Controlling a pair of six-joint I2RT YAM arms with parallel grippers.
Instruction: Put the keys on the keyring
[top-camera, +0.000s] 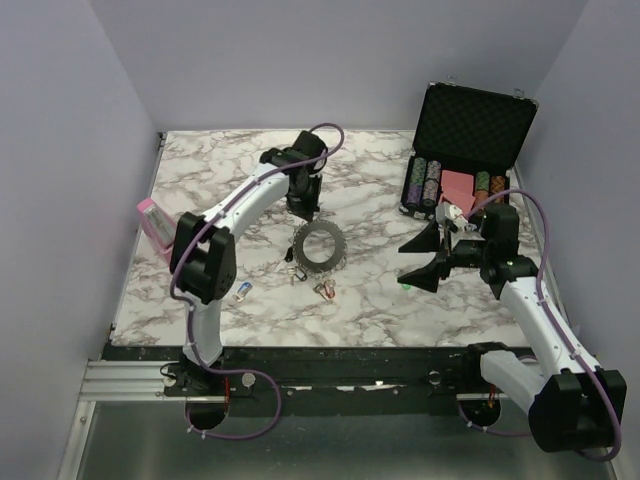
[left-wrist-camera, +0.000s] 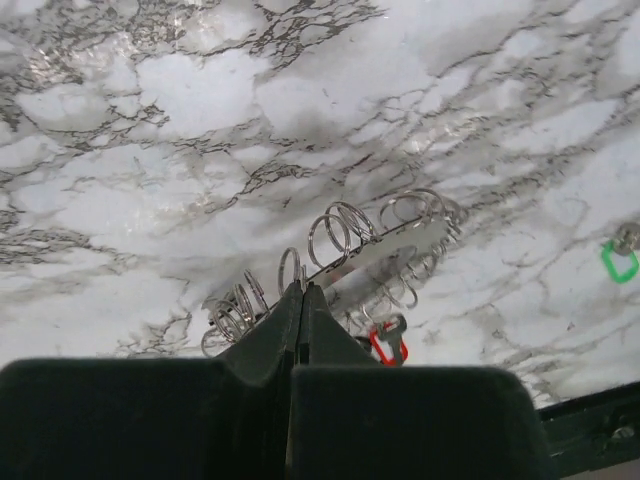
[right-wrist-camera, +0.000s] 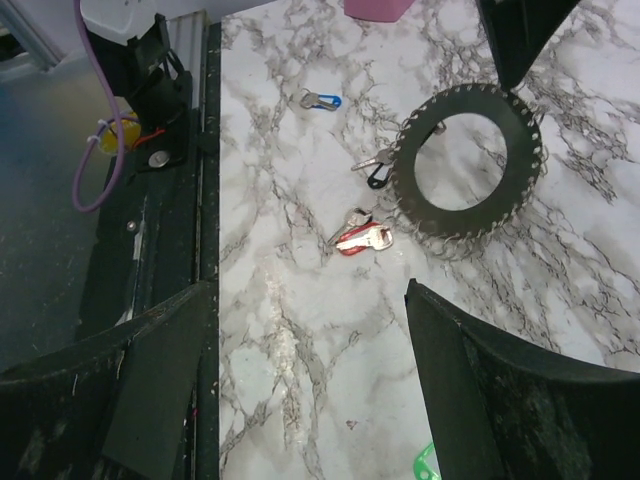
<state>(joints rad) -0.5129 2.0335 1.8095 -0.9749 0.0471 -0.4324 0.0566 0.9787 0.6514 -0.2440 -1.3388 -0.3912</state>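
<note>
The keyring (top-camera: 318, 244), a flat grey ring with wire loops round its rim, hangs from my left gripper above the table; it also shows in both wrist views (right-wrist-camera: 467, 160) (left-wrist-camera: 380, 250). My left gripper (top-camera: 303, 210) (left-wrist-camera: 302, 290) is shut on the keyring's far rim. Loose keys lie near it: a red key (top-camera: 325, 288) (right-wrist-camera: 362, 238) (left-wrist-camera: 388, 342), a black key (right-wrist-camera: 375, 172), a blue key (top-camera: 243, 291) (right-wrist-camera: 322, 100) and a green key (top-camera: 406, 283) (left-wrist-camera: 620, 260). My right gripper (top-camera: 425, 258) (right-wrist-camera: 308, 290) hangs open above bare table to the right of the keyring, holding nothing.
An open black case (top-camera: 470, 130) with striped poker chips (top-camera: 430, 180) stands at the back right. A pink object (top-camera: 152, 225) sits at the left table edge. A black rail (right-wrist-camera: 210, 150) runs along the near edge.
</note>
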